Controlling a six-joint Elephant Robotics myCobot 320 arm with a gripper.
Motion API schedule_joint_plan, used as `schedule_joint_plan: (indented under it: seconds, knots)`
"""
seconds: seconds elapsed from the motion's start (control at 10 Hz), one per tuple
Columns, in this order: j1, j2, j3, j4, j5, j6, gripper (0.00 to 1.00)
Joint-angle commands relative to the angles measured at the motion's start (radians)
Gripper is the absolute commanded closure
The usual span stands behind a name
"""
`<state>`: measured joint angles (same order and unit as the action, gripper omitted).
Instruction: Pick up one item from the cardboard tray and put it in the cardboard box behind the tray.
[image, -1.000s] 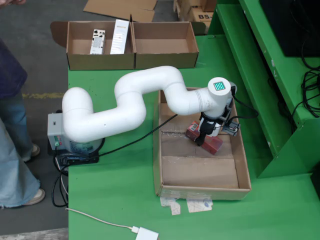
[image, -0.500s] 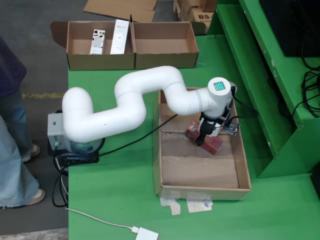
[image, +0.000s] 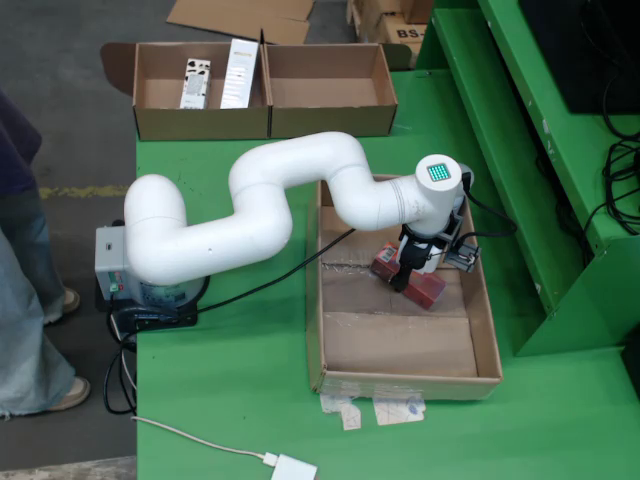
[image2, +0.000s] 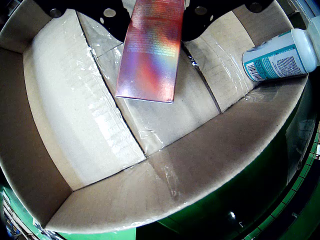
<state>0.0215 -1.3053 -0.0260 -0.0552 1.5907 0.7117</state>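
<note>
- Green worktop (image: 240, 380) holds a brown cardboard tray (image: 488, 340) with low walls.
- White arm (image: 260, 210) bends over from its base at the left of the still view and reaches down into the tray.
- Its fingers (image: 411, 272) are low in the tray, near the middle.
- Black fingers (image2: 112, 20) sit on both sides of a red box (image: 427, 287), one on each long side, and they look closed on it.
- In the wrist view the red box (image2: 150, 50) is shiny, with pink and rainbow colours. It is long and flat and points along the tray floor.
- You cannot tell if the red box is lifted or touching the floor.
- White bottle (image2: 280, 55) with a blue-green label lies on its side in the tray corner, at the right of the wrist view, apart from the red box.
- Clear tape shines on the tray floor.
- Behind the tray sits a cardboard box (image: 330, 118) with two parts.
- Its left part holds two white packs (image: 238, 75), and its right part has nothing in it.
- Someone in jeans (image: 25, 290) stands at the left edge.
</note>
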Motion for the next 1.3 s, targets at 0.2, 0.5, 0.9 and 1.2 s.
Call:
schedule_joint_plan:
  seconds: [0.2, 0.5, 0.9, 1.2]
  knots:
    - [0.002, 0.031, 0.026, 0.011, 0.002, -0.007, 1.00]
    - [-0.010, 0.086, 0.026, -0.029, 0.004, -0.061, 1.00]
    - [0.006, 0.133, 0.026, -0.054, -0.011, -0.047, 1.00]
    - [0.018, 0.186, 0.026, -0.135, -0.006, -0.038, 1.00]
